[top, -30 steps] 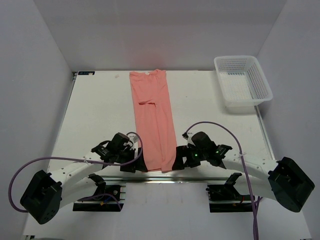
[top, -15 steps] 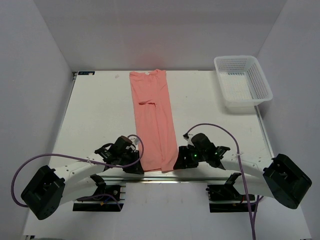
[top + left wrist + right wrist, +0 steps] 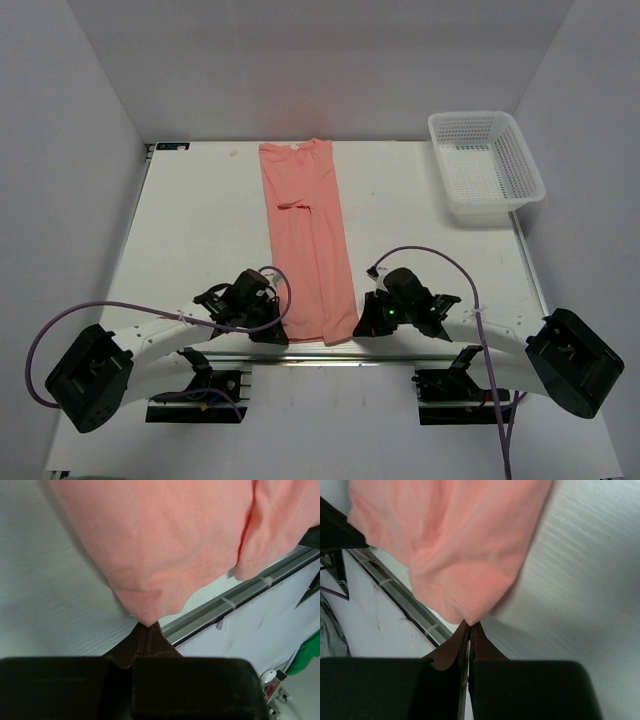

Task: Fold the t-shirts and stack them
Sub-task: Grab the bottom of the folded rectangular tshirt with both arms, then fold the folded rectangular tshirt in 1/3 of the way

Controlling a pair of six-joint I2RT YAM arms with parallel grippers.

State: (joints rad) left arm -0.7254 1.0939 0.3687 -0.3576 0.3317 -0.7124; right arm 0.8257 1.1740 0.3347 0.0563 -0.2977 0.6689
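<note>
A salmon-pink t-shirt (image 3: pixel 308 240), folded lengthwise into a narrow strip, lies from the table's far edge down to its near edge. My left gripper (image 3: pixel 283 333) is shut on the strip's near left corner (image 3: pixel 145 616), the hem pinched between the dark fingertips. My right gripper (image 3: pixel 357 327) is shut on the near right corner (image 3: pixel 468 615) in the same way. Both corners are drawn to a point at the fingertips. The collar end lies far from both arms.
A white plastic mesh basket (image 3: pixel 486 166) stands at the far right of the white table (image 3: pixel 200 230). The metal rail (image 3: pixel 240 597) of the table's near edge runs just in front of the held hem. Purple cables loop over both arms.
Both grippers have gone from open to shut, closing on the near corners of the t-shirt. Both arms have settled slightly lower and nearer the hem.
</note>
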